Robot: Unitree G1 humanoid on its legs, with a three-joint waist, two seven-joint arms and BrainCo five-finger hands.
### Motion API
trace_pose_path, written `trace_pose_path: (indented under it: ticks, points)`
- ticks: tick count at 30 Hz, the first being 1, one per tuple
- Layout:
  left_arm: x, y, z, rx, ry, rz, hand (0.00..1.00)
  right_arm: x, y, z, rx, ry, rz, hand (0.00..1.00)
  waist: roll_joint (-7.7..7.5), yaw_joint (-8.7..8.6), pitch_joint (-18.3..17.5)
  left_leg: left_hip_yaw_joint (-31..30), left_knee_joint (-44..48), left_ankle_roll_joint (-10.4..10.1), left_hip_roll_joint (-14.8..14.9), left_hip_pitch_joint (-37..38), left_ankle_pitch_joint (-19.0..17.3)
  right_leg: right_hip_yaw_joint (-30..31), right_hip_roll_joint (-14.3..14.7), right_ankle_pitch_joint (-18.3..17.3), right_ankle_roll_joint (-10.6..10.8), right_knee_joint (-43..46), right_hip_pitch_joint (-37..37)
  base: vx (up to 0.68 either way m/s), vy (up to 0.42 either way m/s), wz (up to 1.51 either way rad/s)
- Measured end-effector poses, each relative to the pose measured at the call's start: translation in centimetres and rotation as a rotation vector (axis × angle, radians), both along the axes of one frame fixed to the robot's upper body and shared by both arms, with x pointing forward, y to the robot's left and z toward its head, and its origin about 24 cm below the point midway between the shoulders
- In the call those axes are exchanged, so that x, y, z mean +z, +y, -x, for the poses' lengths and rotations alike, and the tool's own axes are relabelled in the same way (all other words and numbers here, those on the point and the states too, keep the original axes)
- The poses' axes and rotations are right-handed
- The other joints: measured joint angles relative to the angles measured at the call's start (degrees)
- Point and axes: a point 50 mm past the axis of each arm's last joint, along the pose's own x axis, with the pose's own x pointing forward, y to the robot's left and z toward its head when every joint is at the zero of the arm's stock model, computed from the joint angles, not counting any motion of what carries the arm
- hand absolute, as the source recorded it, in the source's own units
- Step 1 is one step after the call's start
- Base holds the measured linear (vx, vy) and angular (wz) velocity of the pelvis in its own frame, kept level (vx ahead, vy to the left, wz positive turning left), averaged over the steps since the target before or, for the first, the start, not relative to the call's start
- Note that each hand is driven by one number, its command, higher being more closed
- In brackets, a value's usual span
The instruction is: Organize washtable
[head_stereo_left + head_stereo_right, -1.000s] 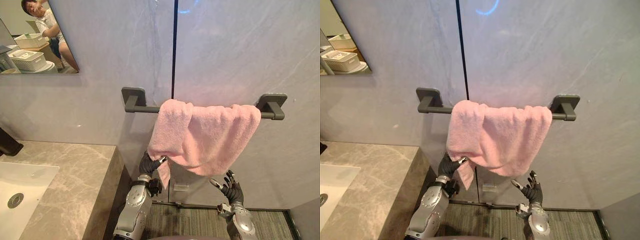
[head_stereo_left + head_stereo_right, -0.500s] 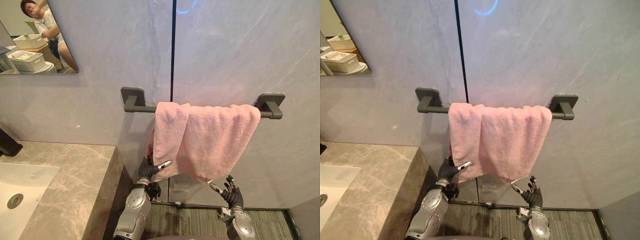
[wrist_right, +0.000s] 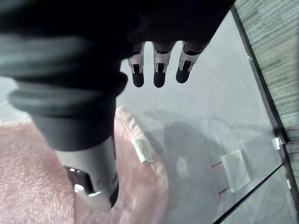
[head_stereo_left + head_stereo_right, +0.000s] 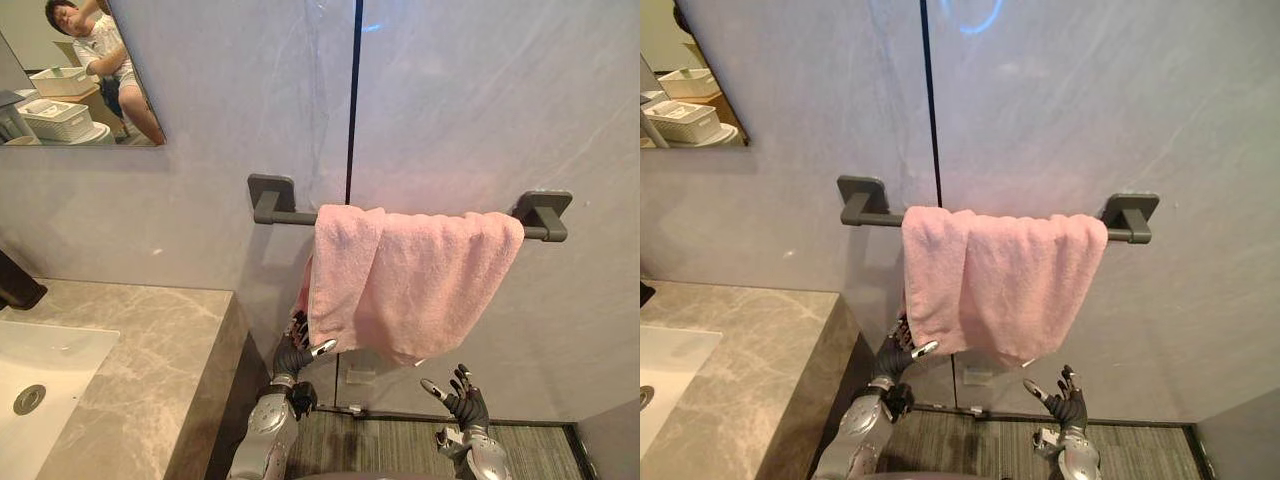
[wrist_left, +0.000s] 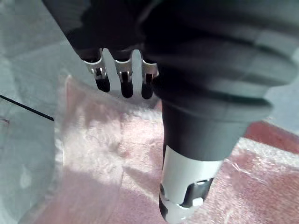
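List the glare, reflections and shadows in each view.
Right eye view: a bright ring-shaped glare on the glossy wall above the towel rail. Left eye view: the mirror reflects a person and white baskets. Right wrist view: a soft shadow falls on the wall beside the pink towel.

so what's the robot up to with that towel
A pink towel hangs draped over the dark grey towel bar on the wall, bunched thicker at its left side. The robot's left hand is up at the towel's lower left edge, fingers straight rather than gripping. Its right hand is open below the towel's lower right corner, apart from the cloth. The stone counter is off to the left.
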Motion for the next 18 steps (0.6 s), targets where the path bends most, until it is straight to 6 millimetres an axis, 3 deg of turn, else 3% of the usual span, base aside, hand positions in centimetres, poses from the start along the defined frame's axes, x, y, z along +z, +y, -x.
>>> trace_pose_path:
  ticks: [12,18]
  points:
    - [-1.1,2.1,1.2,0.101,0.062,-0.026,0.00,-0.6,-0.5,1.1,-0.075,0.039,-0.011,0.00,-0.19,0.01,-0.26,-0.02,0.00,-0.02,-0.05,0.00,-0.01,-0.16,-0.09,0.00,0.01,-0.08,0.11,0.00,0.000,0.00]
    - [0.1,4.2,1.2,0.211,0.016,-0.044,0.00,1.6,-2.4,0.5,-0.168,-0.056,0.045,0.00,-0.23,0.04,-0.39,-0.19,0.08,-0.05,0.04,0.07,-0.07,-0.36,-0.08,0.00,0.01,-0.23,0.43,0.00,0.000,0.01]
